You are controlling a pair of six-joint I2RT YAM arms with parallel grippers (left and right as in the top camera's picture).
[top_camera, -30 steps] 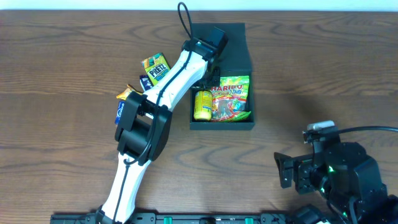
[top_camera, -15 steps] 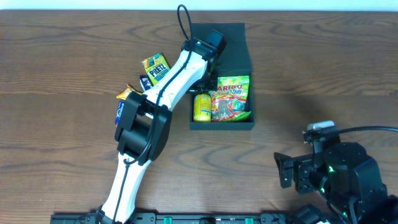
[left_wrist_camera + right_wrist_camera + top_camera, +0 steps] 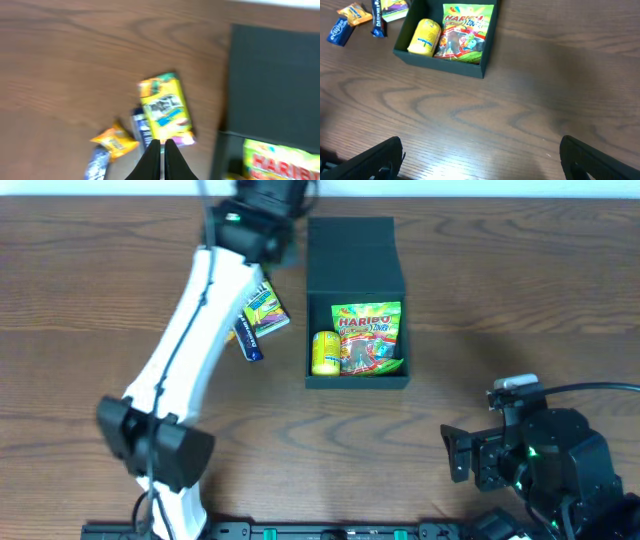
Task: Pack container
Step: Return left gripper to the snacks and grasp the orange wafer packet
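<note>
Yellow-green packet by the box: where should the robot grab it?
Come straight down and pinch the yellow-green packet across its narrow width, near the end away from the blue bar. It lies flat, so only its long edges offer a pinch, and that end looks free on both sides.

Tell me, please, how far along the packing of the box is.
Done: the Haribo bag and yellow can lie in the container. In hand: nothing; the left gripper hovers shut and empty over the table, the right gripper sits open, away. Left: the yellow-green packet, dark blue bar, orange packet and blue packet beside the container, then the lid.
</note>
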